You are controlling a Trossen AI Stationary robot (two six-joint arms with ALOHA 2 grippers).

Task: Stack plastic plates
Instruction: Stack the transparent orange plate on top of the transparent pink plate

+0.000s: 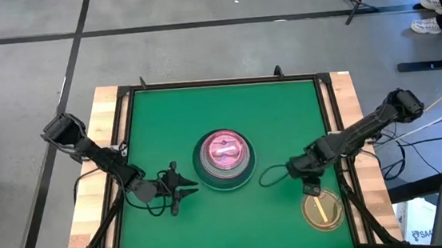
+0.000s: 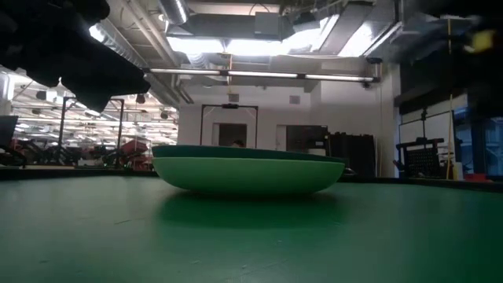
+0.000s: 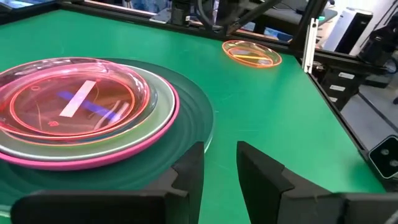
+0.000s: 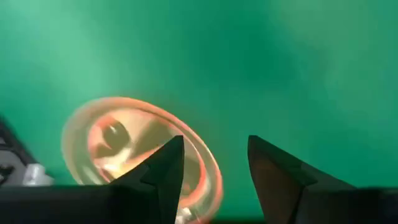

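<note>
A stack of plastic plates [image 1: 224,157] stands on the middle of the green table: a light green plate at the bottom [image 2: 247,174], then dark green, pale grey-green and pink ones, with small translucent plates on top [image 3: 78,99]. One small translucent plate [image 1: 322,210] lies alone near the table's near right corner and also shows in the left wrist view [image 3: 252,54]. My left gripper [image 1: 188,188] is open, level, just left of the stack [image 3: 221,165]. My right gripper [image 1: 311,188] is open, pointing down over the lone plate's far rim [image 4: 214,168].
A black frame [image 1: 328,114] and wooden borders [image 1: 111,150] edge the green table. A cable loops out from my right arm toward the stack, above the cloth. Bare green cloth lies on the table's far half [image 1: 220,108].
</note>
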